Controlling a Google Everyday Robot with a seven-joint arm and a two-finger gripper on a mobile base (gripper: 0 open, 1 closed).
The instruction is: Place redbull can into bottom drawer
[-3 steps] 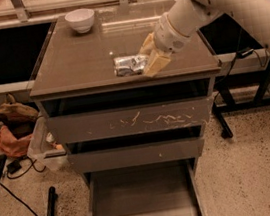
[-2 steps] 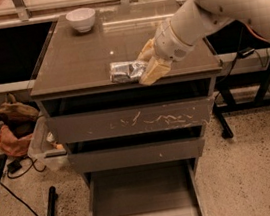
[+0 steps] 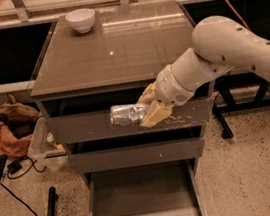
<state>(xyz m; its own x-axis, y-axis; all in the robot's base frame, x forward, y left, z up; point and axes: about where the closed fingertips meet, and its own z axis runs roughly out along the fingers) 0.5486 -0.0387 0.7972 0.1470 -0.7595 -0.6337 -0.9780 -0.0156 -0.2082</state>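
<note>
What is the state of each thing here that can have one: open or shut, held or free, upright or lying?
end effector: shut on the redbull can, in front of the top drawer.
redbull can: held in the air, lying sideways.
bottom drawer: pulled open.
middle drawer: shut.
top drawer: shut.
white bowl: upright on the cabinet top.

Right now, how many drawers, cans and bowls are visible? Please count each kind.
Drawers: 3, the top drawer, the middle drawer, and the bottom drawer pulled open.
Cans: 1, the redbull can, held by the tool in front of the top drawer.
Bowls: 1, the white bowl.
Total: 5.
</note>
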